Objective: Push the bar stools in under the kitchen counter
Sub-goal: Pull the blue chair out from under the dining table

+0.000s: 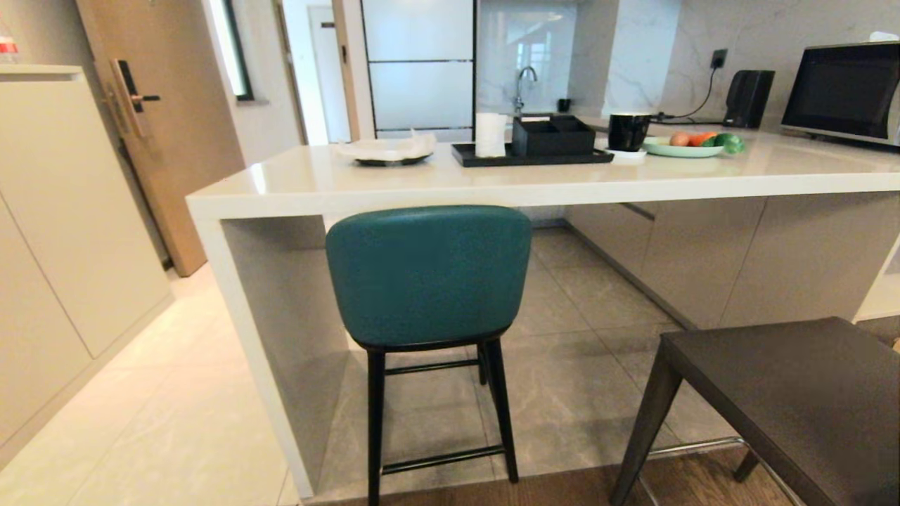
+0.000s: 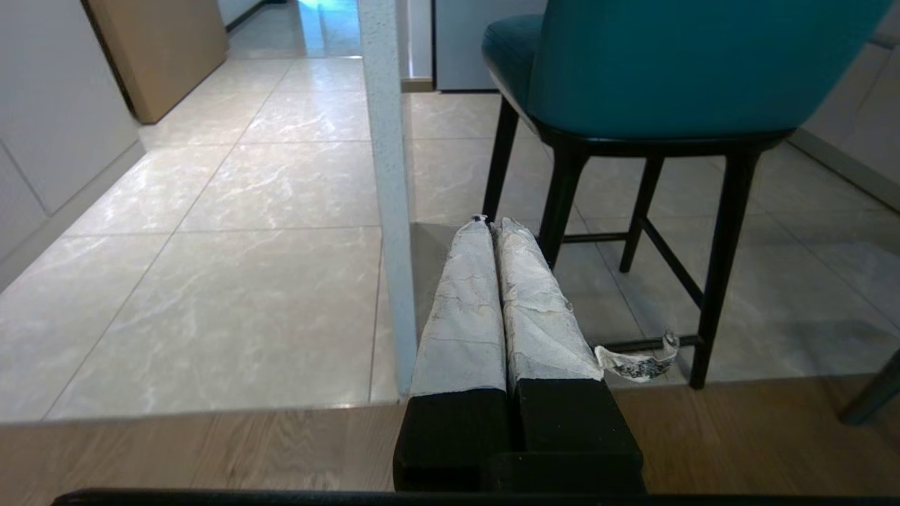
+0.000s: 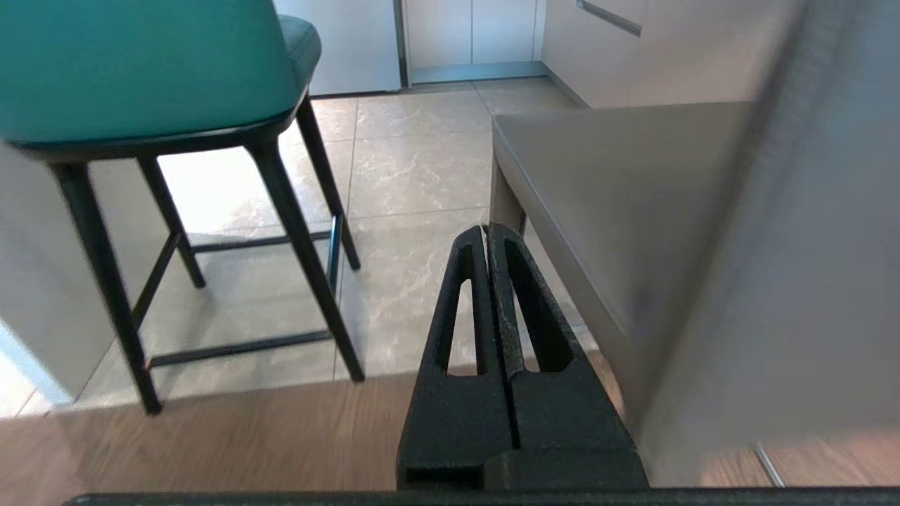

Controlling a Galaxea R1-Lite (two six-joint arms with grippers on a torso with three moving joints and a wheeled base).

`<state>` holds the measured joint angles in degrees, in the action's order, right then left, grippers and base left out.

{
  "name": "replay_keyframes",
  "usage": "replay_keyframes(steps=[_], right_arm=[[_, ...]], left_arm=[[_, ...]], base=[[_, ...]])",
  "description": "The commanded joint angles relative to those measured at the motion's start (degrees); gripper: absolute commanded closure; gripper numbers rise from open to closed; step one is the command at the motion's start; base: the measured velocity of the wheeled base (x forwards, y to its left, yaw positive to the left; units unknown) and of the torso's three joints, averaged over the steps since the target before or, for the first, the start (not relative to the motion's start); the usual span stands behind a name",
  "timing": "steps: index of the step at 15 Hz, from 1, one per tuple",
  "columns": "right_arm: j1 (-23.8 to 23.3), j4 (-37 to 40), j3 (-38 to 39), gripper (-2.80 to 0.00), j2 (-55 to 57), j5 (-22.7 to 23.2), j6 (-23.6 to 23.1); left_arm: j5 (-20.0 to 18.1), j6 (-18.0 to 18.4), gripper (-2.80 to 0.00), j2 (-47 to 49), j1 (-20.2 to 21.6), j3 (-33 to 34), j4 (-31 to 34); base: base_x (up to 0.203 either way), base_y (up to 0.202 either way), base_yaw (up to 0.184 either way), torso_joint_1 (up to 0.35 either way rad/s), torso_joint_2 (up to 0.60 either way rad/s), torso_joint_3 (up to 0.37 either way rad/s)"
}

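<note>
A teal bar stool [image 1: 427,274] with thin black legs stands at the left end of the kitchen counter [image 1: 492,184], its back level with the counter's front edge. It also shows as the teal stool [image 2: 668,70] in the left wrist view and the teal stool [image 3: 140,70] in the right wrist view. A grey bar stool [image 1: 794,393] stands nearer to me at the lower right, out from the counter; the grey stool [image 3: 633,197] is close beside my right gripper [image 3: 486,228]. That gripper is shut and empty. My left gripper [image 2: 490,223], wrapped in white tape, is shut and empty, low before the teal stool's legs.
The counter's white side panel [image 1: 246,337] reaches the floor left of the teal stool. A tall beige cabinet [image 1: 63,232] lines the far left. On the counter sit a black tray [image 1: 527,156], a cup [image 1: 628,131], a plate of fruit [image 1: 685,146] and a microwave [image 1: 844,91].
</note>
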<state>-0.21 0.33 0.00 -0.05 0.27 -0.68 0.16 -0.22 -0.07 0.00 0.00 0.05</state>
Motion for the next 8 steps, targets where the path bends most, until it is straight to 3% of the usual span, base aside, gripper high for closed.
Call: replay_keyframes(steps=[1, 8], right_arm=[[0.0, 0.0, 0.0, 0.0, 0.0, 0.1, 0.0], [0.0, 0.0, 0.0, 0.0, 0.0, 0.0, 0.0]], left_arm=[[0.0, 0.0, 0.0, 0.1, 0.0, 0.0, 0.0], [0.0, 0.0, 0.0, 0.1, 0.0, 0.0, 0.0]], base=[[0.196, 0.0, 0.004, 0.0, 0.0, 0.005], [0.195, 0.0, 0.001, 0.001, 0.0, 0.004]])
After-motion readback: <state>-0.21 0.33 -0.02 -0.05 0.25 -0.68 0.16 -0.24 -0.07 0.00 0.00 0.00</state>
